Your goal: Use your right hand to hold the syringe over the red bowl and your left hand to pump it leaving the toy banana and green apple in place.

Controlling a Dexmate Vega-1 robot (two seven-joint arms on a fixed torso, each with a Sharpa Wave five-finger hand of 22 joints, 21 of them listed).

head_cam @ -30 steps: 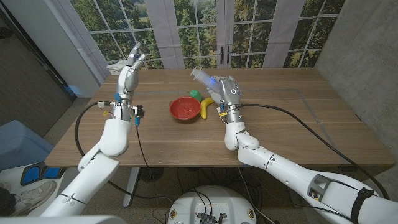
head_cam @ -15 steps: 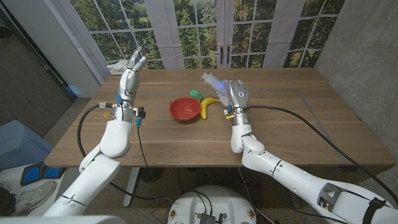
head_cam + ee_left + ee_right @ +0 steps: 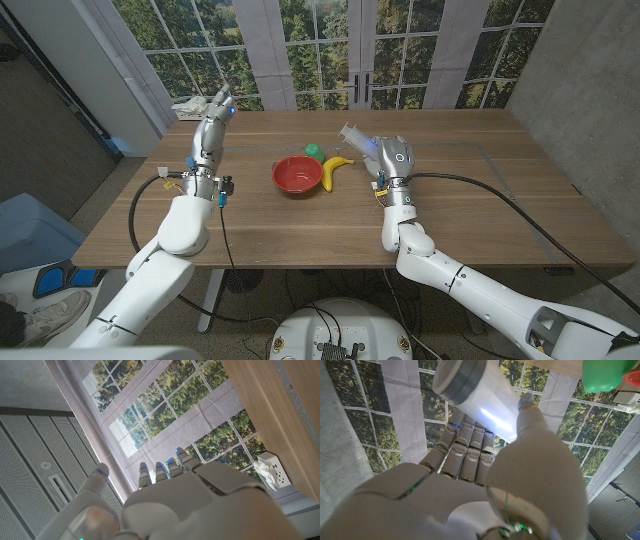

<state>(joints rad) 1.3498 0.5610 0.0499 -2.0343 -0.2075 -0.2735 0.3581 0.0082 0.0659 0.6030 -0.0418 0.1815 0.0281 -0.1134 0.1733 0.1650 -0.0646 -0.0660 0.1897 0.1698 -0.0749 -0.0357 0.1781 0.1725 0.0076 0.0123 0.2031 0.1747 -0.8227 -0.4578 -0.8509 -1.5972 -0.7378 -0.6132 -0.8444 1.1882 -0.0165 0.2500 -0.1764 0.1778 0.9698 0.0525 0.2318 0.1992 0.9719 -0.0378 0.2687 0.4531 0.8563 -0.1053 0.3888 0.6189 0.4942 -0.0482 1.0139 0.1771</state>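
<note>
The right hand [image 3: 392,158] holds the syringe [image 3: 355,133] but has moved right, away from the red bowl [image 3: 297,175] at middle. The left hand [image 3: 215,108], upper left, waits wide. Banana [image 3: 334,168] and apple [image 3: 314,152] stay put on the counter [image 3: 480,210].

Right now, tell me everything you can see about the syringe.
The syringe is a clear plastic tube, gripped in the right hand and raised off the table. In the head view it sticks out of the hand toward the far left, tilted, off to the right of the banana and bowl, not over the bowl. The right wrist view shows its see-through barrel with a grey plunger seal inside near the end. Only the hand touches it.
</note>
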